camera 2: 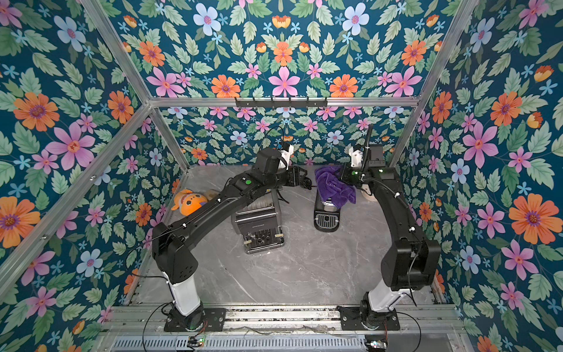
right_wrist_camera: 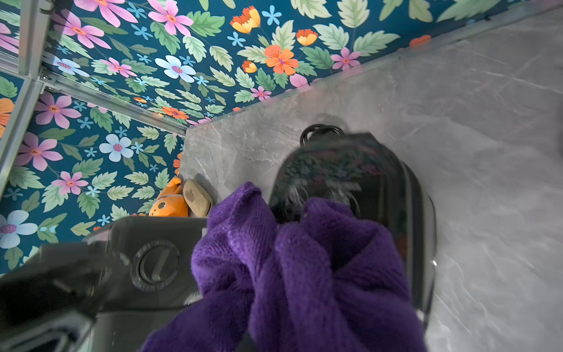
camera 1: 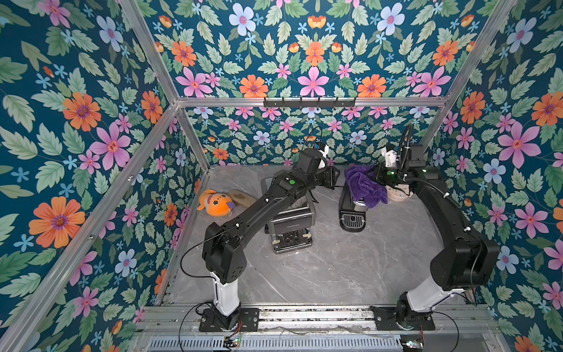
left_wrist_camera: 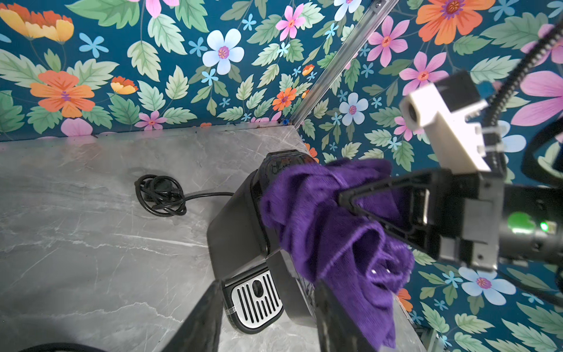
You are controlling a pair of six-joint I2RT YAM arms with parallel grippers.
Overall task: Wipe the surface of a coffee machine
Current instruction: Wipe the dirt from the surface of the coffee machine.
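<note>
A slim black coffee machine (camera 1: 352, 218) (camera 2: 326, 219) stands at the back right of the grey marble table, its drip tray toward the front. A purple cloth (camera 1: 364, 186) (camera 2: 333, 186) is bunched on the machine's top and hangs down its right side. My right gripper (camera 1: 377, 178) is shut on this cloth from the right; the left wrist view shows its fingers (left_wrist_camera: 359, 195) pinched into the folds. In the right wrist view the cloth (right_wrist_camera: 304, 268) hides the jaws and the glossy machine top (right_wrist_camera: 350, 170) lies beyond. My left gripper (camera 1: 335, 179) (left_wrist_camera: 268, 286) hovers left of the machine, open and empty.
A boxy dark machine (camera 1: 291, 219) sits under my left forearm. An orange plush toy (camera 1: 214, 202) and a tan pad (camera 1: 243, 196) lie at the back left. A coiled black cord (left_wrist_camera: 161, 195) rests left of the slim machine. A pale cup (camera 1: 399, 195) stands behind my right wrist.
</note>
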